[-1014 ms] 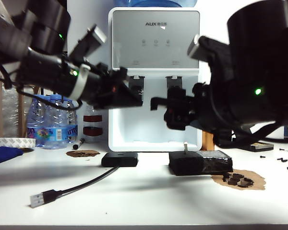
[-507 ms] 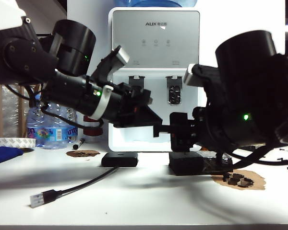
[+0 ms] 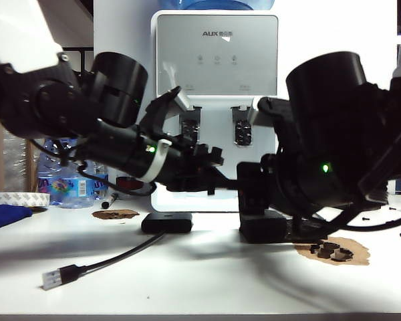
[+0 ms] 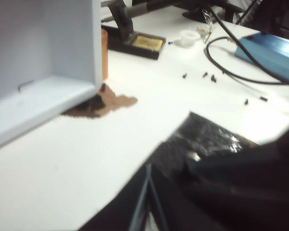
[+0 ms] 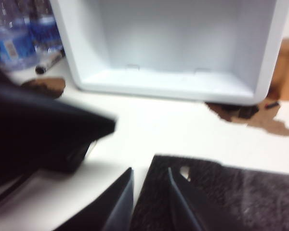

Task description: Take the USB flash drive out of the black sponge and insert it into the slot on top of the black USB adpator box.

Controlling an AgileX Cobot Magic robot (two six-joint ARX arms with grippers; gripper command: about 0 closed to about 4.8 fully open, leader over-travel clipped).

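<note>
The black sponge lies on the white table right of centre, its film-wrapped part glinting. A small pale spot on its top is the USB flash drive, also a bright fleck; the exterior view hides it behind my right gripper. The right gripper hangs low over the sponge with its jaws a little apart, the drive just outside one finger. My left gripper reaches in from the left, its fingers meeting at the tip by the sponge's edge. The black USB adaptor box sits left of the sponge; its slot does not show.
A white water dispenser stands right behind the sponge and box. The box's cable runs forward to a silver plug. Bottles, a marker and a tape roll are at the left. Brown patches with screws lie at the right.
Both arms have come down and inward toward the sponge. The right gripper now covers the drive in the exterior view, and its jaws have narrowed.
</note>
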